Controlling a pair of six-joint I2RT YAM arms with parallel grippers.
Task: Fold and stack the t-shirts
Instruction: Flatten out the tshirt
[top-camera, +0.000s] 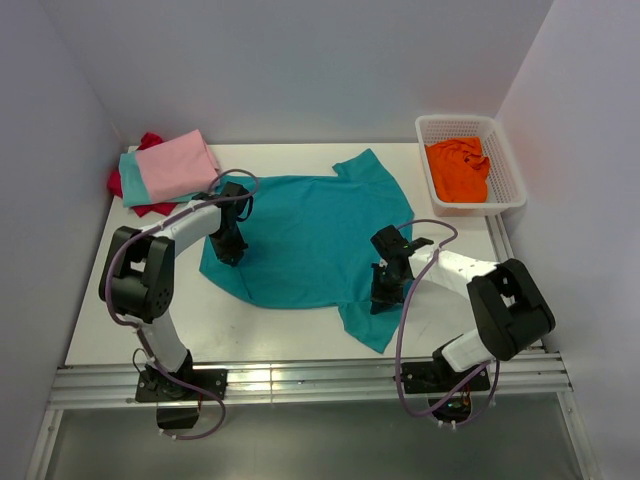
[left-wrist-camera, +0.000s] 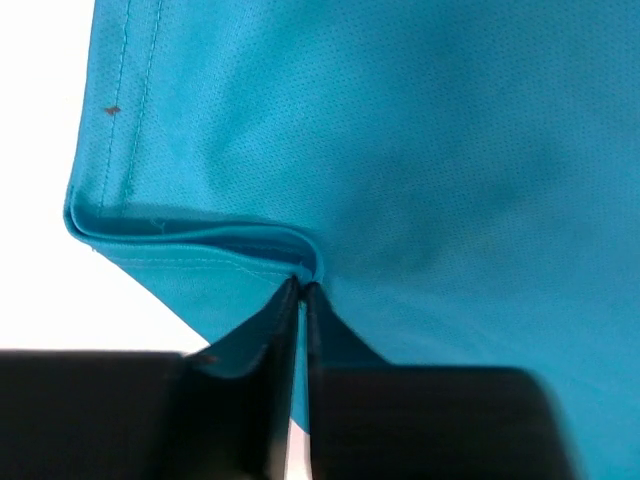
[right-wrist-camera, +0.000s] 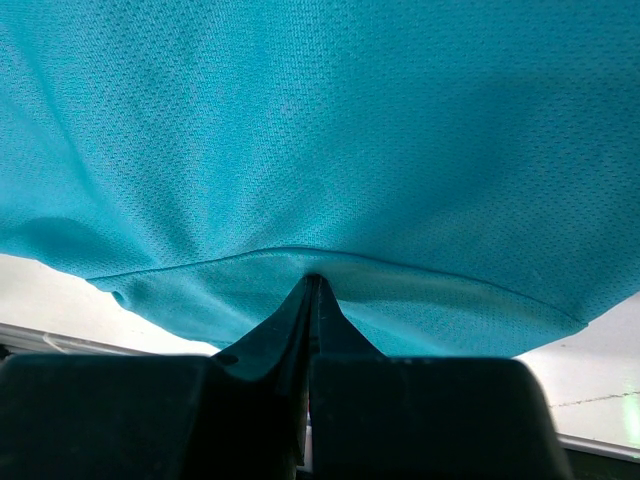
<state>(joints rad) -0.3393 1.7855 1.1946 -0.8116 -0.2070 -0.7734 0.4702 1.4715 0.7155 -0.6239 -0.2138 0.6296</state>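
Observation:
The teal t-shirt lies spread on the white table, collar to the right, one sleeve at the back, one at the front right. My left gripper is shut on its left hem; in the left wrist view the gripper pinches a doubled fold of the teal shirt. My right gripper is shut on the shirt's front right edge; in the right wrist view the gripper nips a fold of the teal shirt. A folded pink shirt lies on a light aqua shirt and a red shirt.
A white mesh basket at the back right holds a crumpled orange shirt. White walls close in the left, back and right sides. The table's metal front rail runs along the near edge by the arm bases.

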